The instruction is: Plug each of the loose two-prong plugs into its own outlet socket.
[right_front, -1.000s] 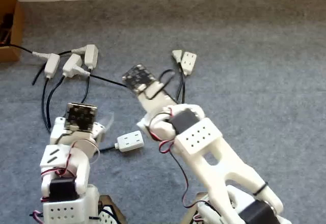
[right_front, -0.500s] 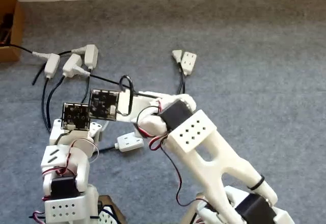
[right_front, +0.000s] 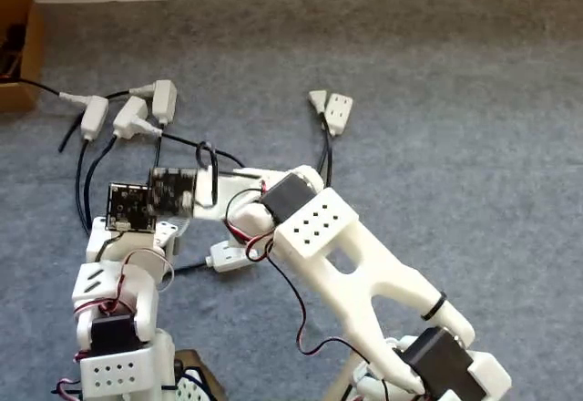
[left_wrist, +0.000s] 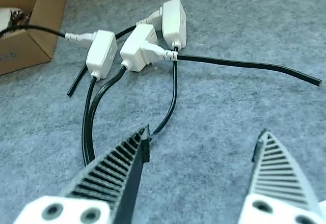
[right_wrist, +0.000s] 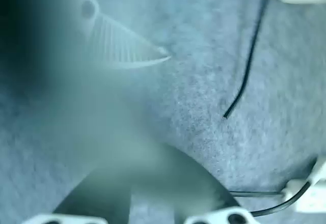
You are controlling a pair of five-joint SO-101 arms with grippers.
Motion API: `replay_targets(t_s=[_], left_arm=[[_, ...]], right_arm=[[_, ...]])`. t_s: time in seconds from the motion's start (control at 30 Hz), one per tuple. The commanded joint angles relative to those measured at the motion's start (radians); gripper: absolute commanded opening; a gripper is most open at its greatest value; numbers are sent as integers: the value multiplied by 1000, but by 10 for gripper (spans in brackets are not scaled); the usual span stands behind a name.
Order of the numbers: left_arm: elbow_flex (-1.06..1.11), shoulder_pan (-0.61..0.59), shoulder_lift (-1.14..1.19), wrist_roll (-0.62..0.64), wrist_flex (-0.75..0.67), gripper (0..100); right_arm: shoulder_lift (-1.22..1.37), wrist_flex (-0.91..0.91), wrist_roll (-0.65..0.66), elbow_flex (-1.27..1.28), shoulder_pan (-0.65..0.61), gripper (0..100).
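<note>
Left claw (left_wrist: 204, 135): jaws wide apart, nothing between them, hovering over grey carpet (right_front: 474, 100) at near left. Right claw (right_wrist: 153, 158): heavily blurred, closed.

Change over 1 s: right arm (right_front: 346, 255) has swung from scene centre to the left. Its wrist now sits over the wrist of left arm (right_front: 114, 301), and the 2 camera boards are side by side. Left arm has barely moved. Near socket (right_front: 228, 255) was in full sight 1 s ago and is now partly covered by right arm.

Box (right_front: 18, 55): cardboard, far left. Dark and pale bits inside, not identifiable. 1 black box cord (left_wrist: 30, 29) runs from it to the cluster.

Task things:
- Cluster (left_wrist: 138, 51) of 3 white sockets lies far left. Each has a thick black cable at its near end and a small white plug against it. The plugs look seated, not certain.
- Loose cord (left_wrist: 244, 63), thin and black, runs right from the cluster and ends free on carpet.
- Far socket (right_front: 338, 111), far centre, has slots showing. A white plug (right_front: 316, 100) lies just beside it on the left, touching or apart unclear.
- Near socket lies flat just right of left arm, with a black cable out of its left end.
</note>
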Motion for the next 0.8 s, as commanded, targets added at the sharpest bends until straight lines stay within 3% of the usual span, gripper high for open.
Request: replay_targets(t_s=[0.0,0.07,0.13,0.27,0.37,0.47,0.57,0.77], left_arm=[[-28,-28,-8,14,-15,316],[-61,-41,-5,60,-12,319],[-81,-44,-4,64,14,319],[-130,-44,-8,68,69,324],[-173,-36,-10,69,120,406],[-219,47,-8,48,169,461],[-225,120,-8,-8,166,444],[-225,120,-8,-8,166,438]], right_arm=[[-5,-142,-456,-30,145,7],[-5,-173,-623,-25,243,7],[-4,-179,-669,-4,277,7],[-4,-180,-721,28,272,7],[-5,-171,-733,30,272,7],[-7,-142,-730,25,237,7],[-59,-96,-738,24,160,7],[-323,33,-779,1,131,7]])
